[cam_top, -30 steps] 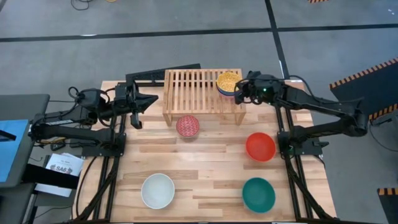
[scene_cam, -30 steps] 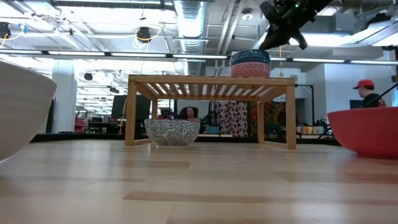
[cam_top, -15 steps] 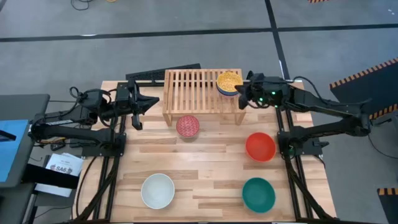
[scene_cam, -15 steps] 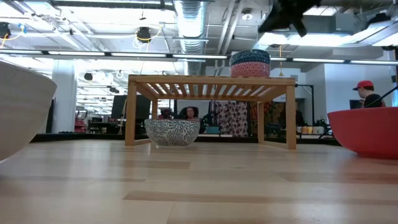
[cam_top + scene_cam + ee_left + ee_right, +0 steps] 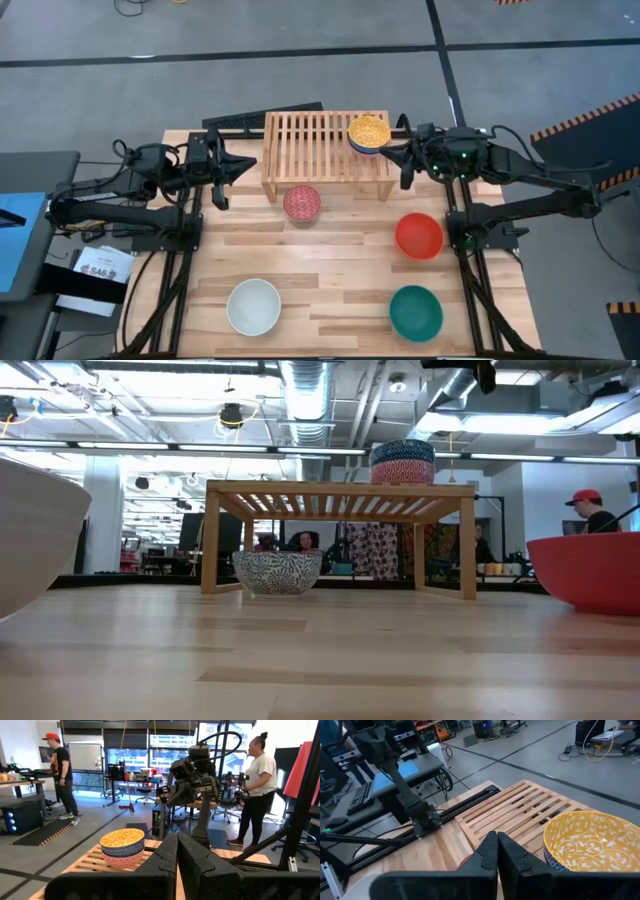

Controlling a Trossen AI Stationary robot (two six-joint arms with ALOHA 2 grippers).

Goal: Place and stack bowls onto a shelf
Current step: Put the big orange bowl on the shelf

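Wood shelf (image 5: 318,145): sits at 12 o'clock on the table (image 5: 340,285), slatted top facing up.
Stack: yellow bowl (image 5: 368,131) on the shelf's 3 o'clock end; the left wrist view shows it nested on a blue bowl (image 5: 122,850) and a pink-red bowl (image 5: 122,860).
Patterned bowl (image 5: 302,202): on the table just at 6 o'clock of the shelf.
Red bowl (image 5: 418,235): at 3 o'clock on the table.
White bowl (image 5: 253,306): at 7 o'clock.
Teal bowl (image 5: 415,312): at 5 o'clock.
Right gripper (image 5: 404,166): fingers closed, empty, just at 3 o'clock of the shelf, apart from the stack.
Left gripper (image 5: 246,162): fingers closed, empty, at 9 o'clock of the shelf.
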